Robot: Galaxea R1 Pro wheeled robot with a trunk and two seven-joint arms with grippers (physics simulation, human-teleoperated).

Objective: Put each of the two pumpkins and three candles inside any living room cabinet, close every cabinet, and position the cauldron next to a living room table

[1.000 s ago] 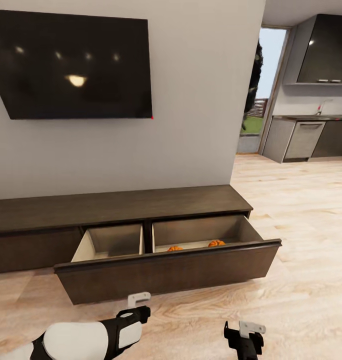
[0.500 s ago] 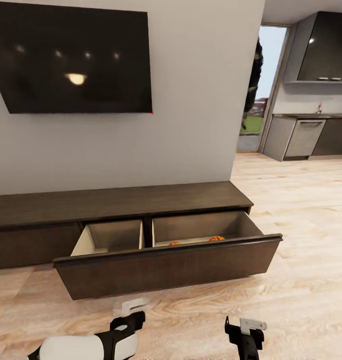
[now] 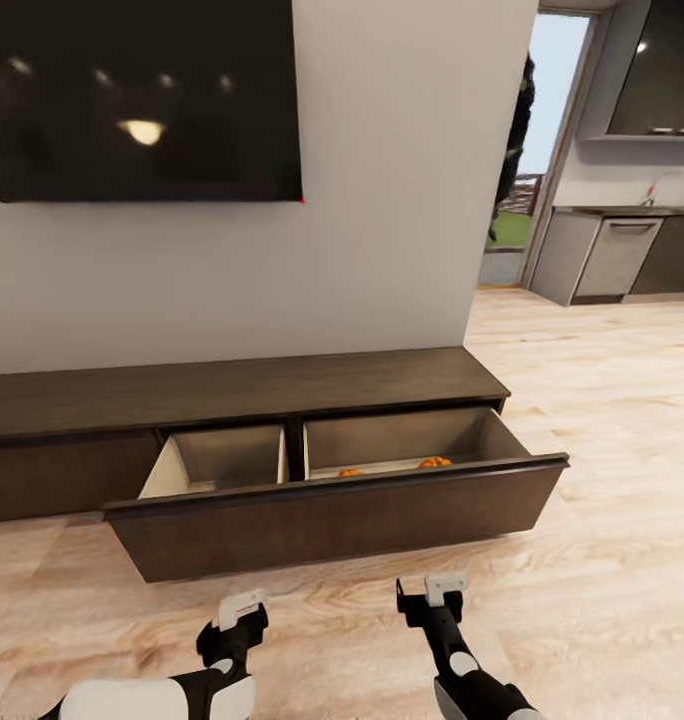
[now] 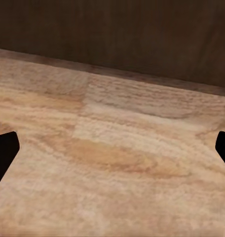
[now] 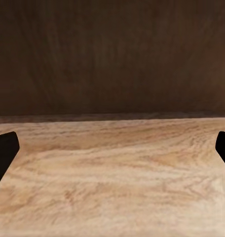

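So the cabinet (image 3: 282, 400) had its long drawer (image 3: 332, 520) pulled out, both pumpkins (image 3: 434, 462) sitting toward the back of its right compartment. Left gripper (image 3: 232, 625) and right gripper (image 3: 429, 600) hung above the floor (image 3: 602, 560) just before it, fingers apart, empty.

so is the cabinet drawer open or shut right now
Open. The cabinet drawer front stands pulled out over the floor, baring its pale insides, with two pumpkins showing in one compartment.

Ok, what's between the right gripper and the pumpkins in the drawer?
In the head view, bare wood floor, then the open drawer's dark front panel, stand between the right gripper and the pumpkins.
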